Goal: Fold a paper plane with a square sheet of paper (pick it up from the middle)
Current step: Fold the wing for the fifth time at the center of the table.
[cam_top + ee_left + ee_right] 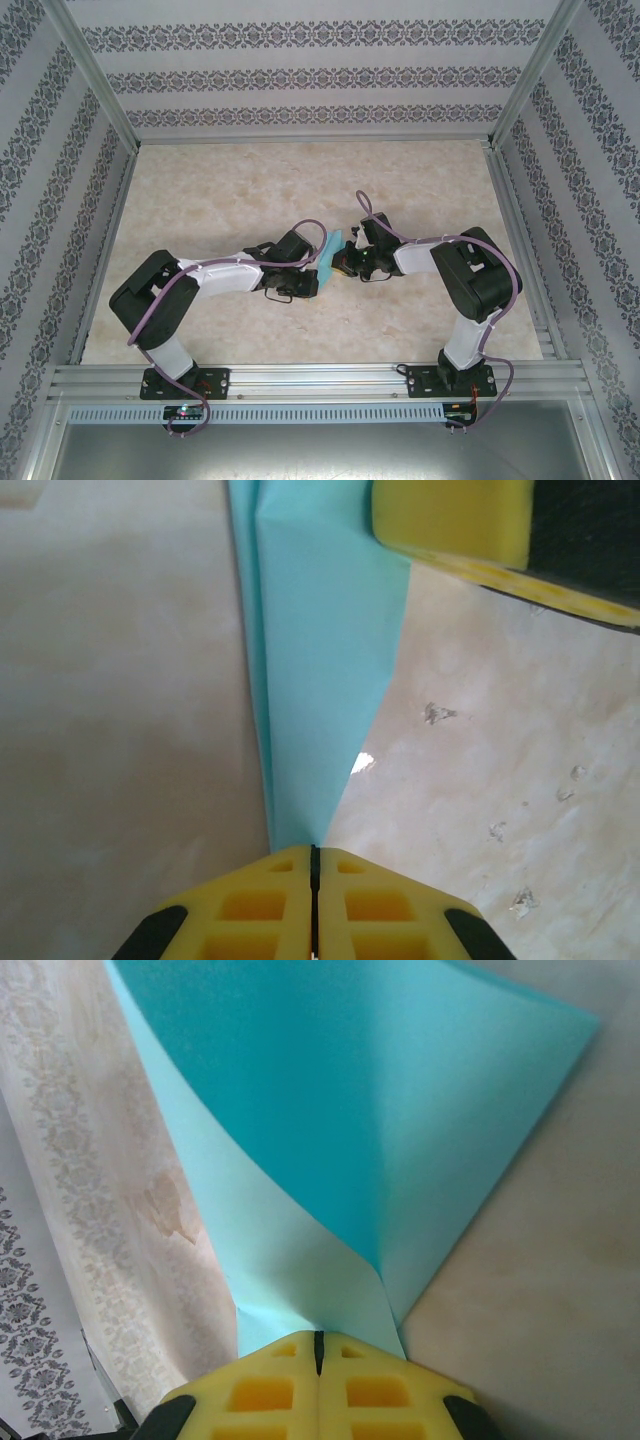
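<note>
The turquoise sheet of paper [330,257] is folded along a crease into a tapering, paper-plane-like shape and rests on the table's middle between both grippers. My left gripper [316,270] is shut on its narrow end; in the left wrist view the paper [320,660] runs up from my closed tips [314,852] toward a right-gripper finger [450,515]. My right gripper [347,262] is shut on the other side. In the right wrist view the paper [370,1110] fans out wide from my closed tips [319,1338], with a fold down its centre.
The marble-patterned table [250,190] lies under the arms. Patterned walls and aluminium rails [310,140] enclose it at the back and sides. Small water-like marks [437,713] dot the surface beneath the paper.
</note>
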